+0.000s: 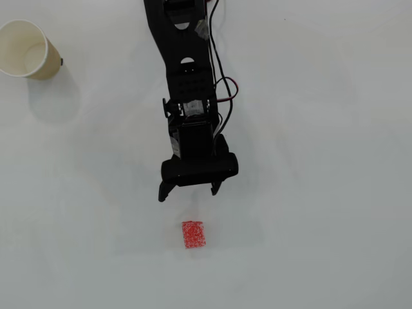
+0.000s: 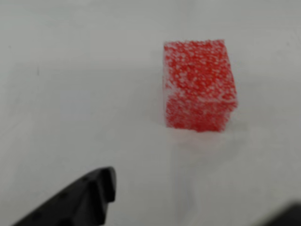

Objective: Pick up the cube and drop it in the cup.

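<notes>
A small speckled red cube rests on the white table, a short way below my gripper in the overhead view. My black gripper is open, its two fingertips spread apart and holding nothing. In the wrist view the cube sits right of centre, apart from the black toothed fingertip at the bottom left; the other finger barely shows at the bottom right corner. The cream paper cup stands at the far upper left of the overhead view, well away from the arm.
The black arm with red and black wires reaches down from the top centre of the overhead view. The white table spreads out on all sides of cube and cup.
</notes>
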Controlling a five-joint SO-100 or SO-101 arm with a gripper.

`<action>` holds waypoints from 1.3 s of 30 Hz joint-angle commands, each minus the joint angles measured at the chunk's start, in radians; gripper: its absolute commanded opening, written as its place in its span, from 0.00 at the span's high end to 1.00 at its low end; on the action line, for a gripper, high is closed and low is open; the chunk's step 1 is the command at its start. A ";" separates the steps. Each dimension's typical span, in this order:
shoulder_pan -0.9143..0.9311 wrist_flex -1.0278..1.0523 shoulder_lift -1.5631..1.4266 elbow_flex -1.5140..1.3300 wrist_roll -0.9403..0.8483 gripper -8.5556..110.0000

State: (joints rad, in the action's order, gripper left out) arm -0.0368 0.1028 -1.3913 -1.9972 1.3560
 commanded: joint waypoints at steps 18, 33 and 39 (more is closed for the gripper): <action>0.031 -0.106 0.181 0.270 -0.005 0.57; 0.031 -0.150 0.308 0.417 -0.006 0.57; 0.029 -0.161 0.341 0.451 -0.006 0.57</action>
State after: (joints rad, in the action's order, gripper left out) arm -0.0123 -0.0184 -1.0017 -1.6828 1.3560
